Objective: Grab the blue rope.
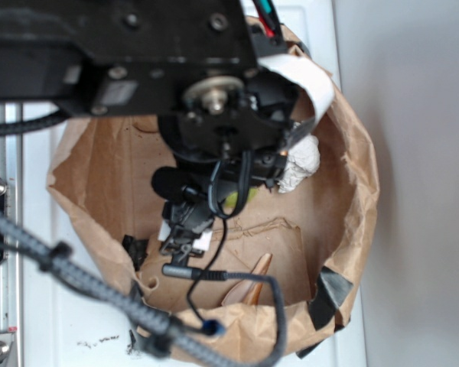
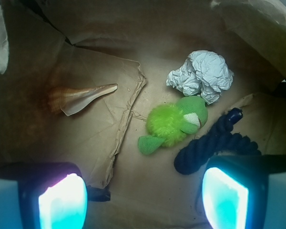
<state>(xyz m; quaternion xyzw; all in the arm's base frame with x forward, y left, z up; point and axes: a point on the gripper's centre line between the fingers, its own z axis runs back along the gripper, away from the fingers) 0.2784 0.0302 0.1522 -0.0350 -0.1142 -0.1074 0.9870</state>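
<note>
Wrist view: we see the paper bag (image 2: 33,138) floor ringed by raised walls, with objects in the middle. Our fingers (image 2: 62,200) are spread wide apart and hold nothing. The blue rope (image 2: 214,145) lies at right, its long axis diagonal, capped end up-right, its lower end just beside the right finger and the green plush toy (image 2: 169,125).

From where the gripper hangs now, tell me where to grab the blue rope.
Grip the blue rope at its thick twisted middle, coming straight down from above. It lies flat on the bag floor; keep the fingers away from the green plush toy alongside.
</note>
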